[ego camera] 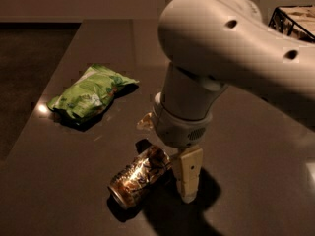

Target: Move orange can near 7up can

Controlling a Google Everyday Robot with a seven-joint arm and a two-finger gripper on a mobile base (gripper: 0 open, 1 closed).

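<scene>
The orange can (139, 178) lies on its side on the dark table, dented, with its silver rim facing the front left. My gripper (188, 190) hangs down from the big white arm (211, 48) just right of the can's far end, close to it or touching it. The 7up can is hidden behind the arm.
A green chip bag (91, 95) lies at the left of the table (256, 146). One of my gripper's tan fingers (144, 122) shows beside the arm's wrist. A wire basket (294, 19) stands at the back right. The table's left edge runs close to the bag.
</scene>
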